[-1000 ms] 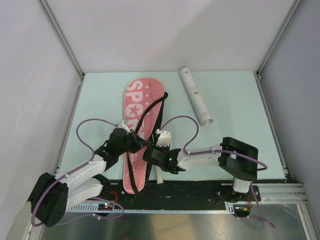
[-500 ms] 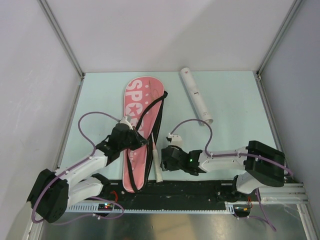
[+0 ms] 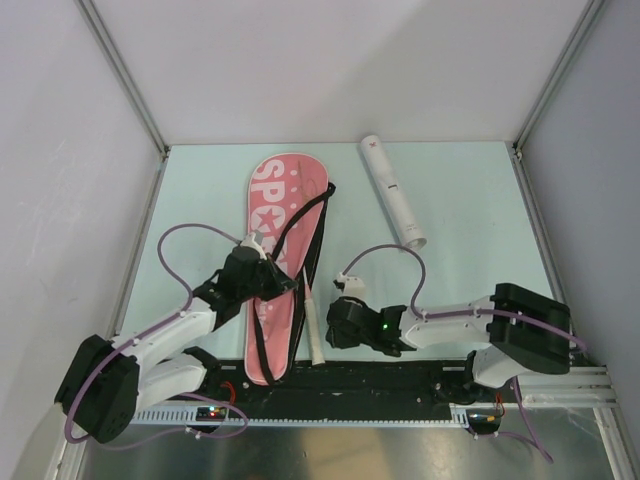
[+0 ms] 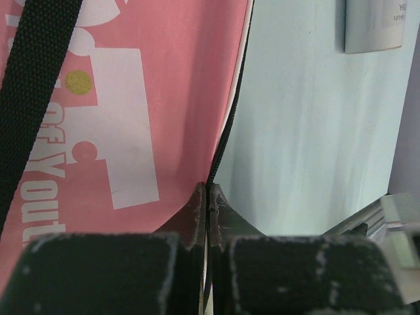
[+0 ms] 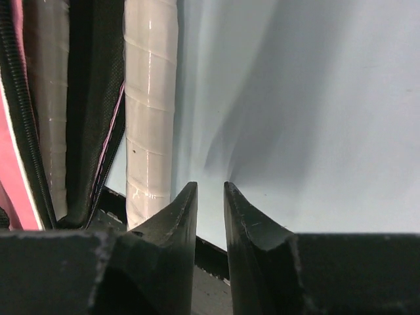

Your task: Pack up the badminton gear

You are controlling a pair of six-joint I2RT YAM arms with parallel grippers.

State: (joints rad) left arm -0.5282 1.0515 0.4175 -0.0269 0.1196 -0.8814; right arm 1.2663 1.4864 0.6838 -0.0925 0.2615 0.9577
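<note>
The pink bag (image 3: 272, 250) lettered "SPORT" lies lengthwise on the table, its black strap (image 3: 305, 225) looped along its right side. My left gripper (image 3: 268, 280) is shut on the bag's black right edge (image 4: 226, 131), with the piping pinched between the fingertips. One pale racket handle (image 3: 314, 338) sticks out of the bag's near end, and a second handle (image 5: 47, 98) shows inside the opening. My right gripper (image 3: 327, 325) sits just right of the outer handle (image 5: 151, 111), narrowly open, with nothing between its fingers. The white tube (image 3: 393, 192) lies at the back right. Racket heads and shuttlecocks are hidden.
The black base rail (image 3: 380, 375) runs along the near edge, just below the handle's end. Grey walls (image 3: 330, 70) enclose the table on three sides. The tube's label end (image 4: 373, 25) shows at the top right of the left wrist view.
My right gripper has drawn back to the right off the racket handle and its jaws have narrowed. The left gripper kept its place on the bag's edge and stayed shut.
</note>
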